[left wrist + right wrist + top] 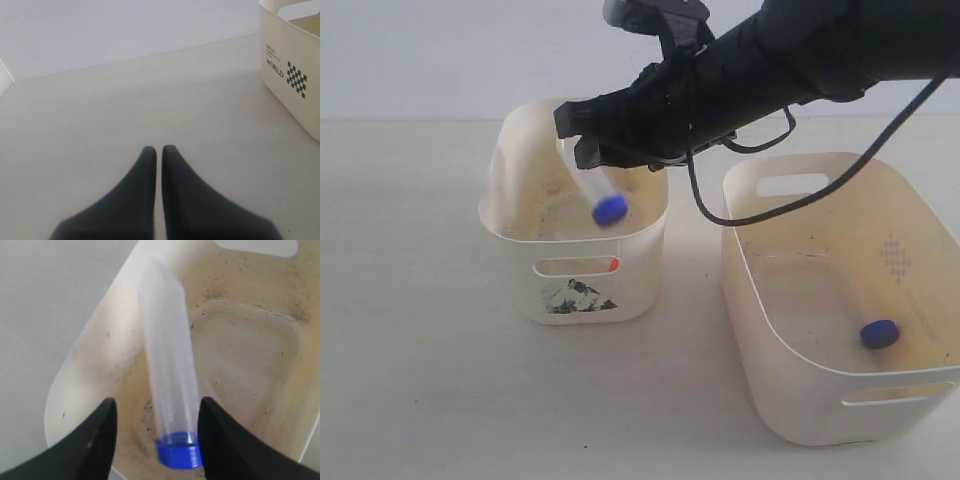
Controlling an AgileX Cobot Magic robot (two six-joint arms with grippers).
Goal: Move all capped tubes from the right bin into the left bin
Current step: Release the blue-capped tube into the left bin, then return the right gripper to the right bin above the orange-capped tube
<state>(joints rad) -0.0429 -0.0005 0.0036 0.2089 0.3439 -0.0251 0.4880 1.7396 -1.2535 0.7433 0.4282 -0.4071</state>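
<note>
My right gripper (582, 140) reaches across the middle and hangs over the left bin (640, 285), the smaller tub with the mountain picture. In the right wrist view its fingers (95, 440) stand open (157, 402). A clear blue-capped tube (167, 350) lies blurred between them, cap toward the camera, with a gap on one side. The exterior view shows that tube (598, 195) tilted, cap down, inside the bin's mouth. An orange-red cap (612, 265) shows through the left bin's handle slot. Another blue-capped tube (880, 333) lies in the right bin (790, 400). My left gripper (159, 149) is shut and empty above the table.
A black cable (800, 205) loops from the right arm over the right bin's back rim. The left wrist view shows a cream bin wall (295, 95) printed WORLD with a checker mark, off to one side of the bare tabletop.
</note>
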